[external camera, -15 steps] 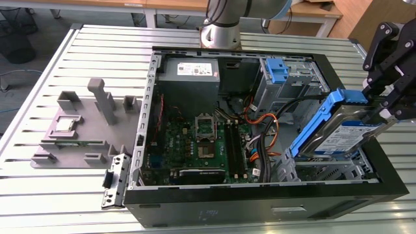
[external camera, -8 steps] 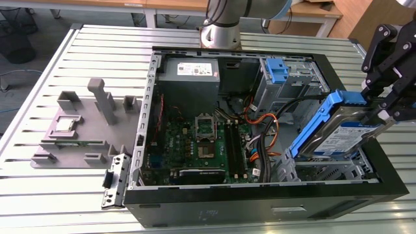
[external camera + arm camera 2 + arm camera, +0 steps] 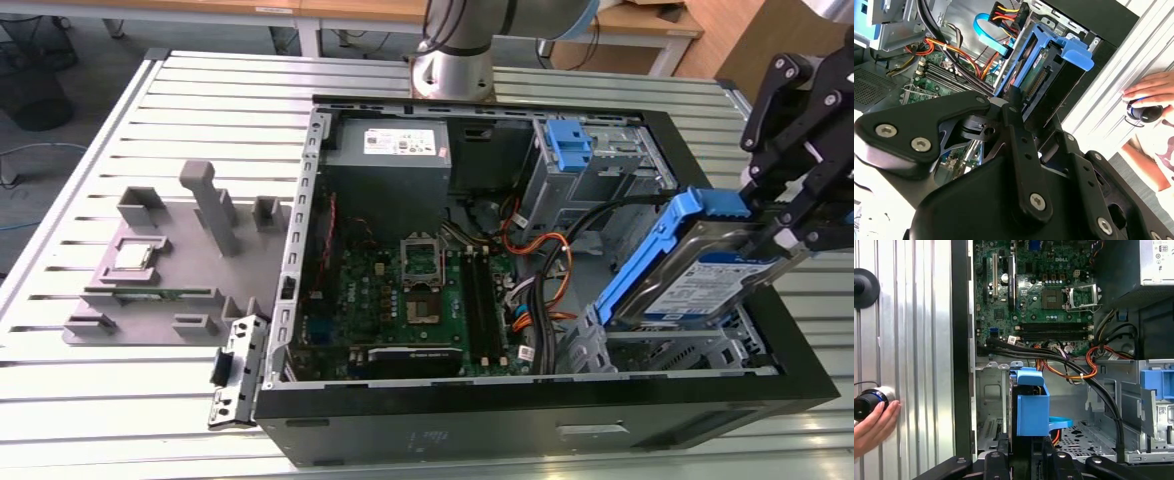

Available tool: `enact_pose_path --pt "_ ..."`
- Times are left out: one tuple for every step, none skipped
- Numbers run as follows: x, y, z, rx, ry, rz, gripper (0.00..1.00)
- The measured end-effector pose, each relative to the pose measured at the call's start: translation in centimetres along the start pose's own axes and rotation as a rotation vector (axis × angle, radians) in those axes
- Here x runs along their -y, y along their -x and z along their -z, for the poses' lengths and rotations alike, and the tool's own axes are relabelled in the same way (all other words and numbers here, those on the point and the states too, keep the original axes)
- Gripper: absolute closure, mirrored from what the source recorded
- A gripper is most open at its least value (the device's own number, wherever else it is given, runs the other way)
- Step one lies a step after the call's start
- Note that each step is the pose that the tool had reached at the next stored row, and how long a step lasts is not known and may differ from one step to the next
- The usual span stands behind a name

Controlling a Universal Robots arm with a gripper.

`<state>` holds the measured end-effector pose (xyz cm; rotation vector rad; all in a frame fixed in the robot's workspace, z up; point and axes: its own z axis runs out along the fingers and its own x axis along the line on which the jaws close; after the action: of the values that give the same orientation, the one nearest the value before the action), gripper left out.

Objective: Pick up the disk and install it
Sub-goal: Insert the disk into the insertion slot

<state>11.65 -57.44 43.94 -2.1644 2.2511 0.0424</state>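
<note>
— Counting drives, what do you get?
— One disk point(image 3: 694, 272), tilted over the drive cage point(image 3: 667, 350) at the computer case point(image 3: 534, 415) corner toward the exterior view's right. The gripper point(image 3: 781, 235) is clamped on its upper end.
— Inside the case?
— One motherboard point(image 3: 400, 290), one power supply point(image 3: 387, 145), one bare blue bracket point(image 3: 567, 145). One hand point(image 3: 871, 427) rests on the bench point(image 3: 919, 340) beside the case.

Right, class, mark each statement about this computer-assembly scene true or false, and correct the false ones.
1. The gripper holds the disk. True.
2. The disk is held level. False: it is tilted steeply over the drive cage of the computer case.
3. The computer case is open, its motherboard showing. True.
4. A person's hand is inside the case. False: it rests outside, on the table.
</note>
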Motion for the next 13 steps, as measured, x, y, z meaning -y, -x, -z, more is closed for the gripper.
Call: enact_pose_path --pt "0.0 0.0 -0.09 -0.0001 0.0 0.0 0.65" --pt "0.0 0.0 -0.16 -0.0001 -0.0001 0.0 0.65" --pt "0.0 -0.01 -0.2 0.0 0.0 0.0 0.65" --pt "0.0 -0.01 -0.21 0.0 0.0 0.0 0.65" --pt "0.0 -0.01 -0.21 -0.0002 -0.0001 0.0 0.65" --pt "0.0 -0.01 -0.21 -0.0002 0.0 0.0 0.65" --pt "0.0 -0.01 -0.21 -0.0002 0.0 0.0 0.65" --pt "0.0 -0.01 -0.21 -0.0002 -0.0001 0.0 0.65" --pt "0.0 -0.01 -0.22 -0.0001 -0.0001 0.0 0.65" --pt "-0.02 -0.01 -0.26 0.0002 -0.0002 0.0 0.65" --pt "-0.02 -0.02 -0.33 0.0002 -0.0002 0.0 0.65" --pt "-0.02 -0.03 -0.42 0.0001 -0.0002 0.0 0.65" --pt "-0.02 -0.04 -0.54 0.0 -0.0002 0.0 0.65"
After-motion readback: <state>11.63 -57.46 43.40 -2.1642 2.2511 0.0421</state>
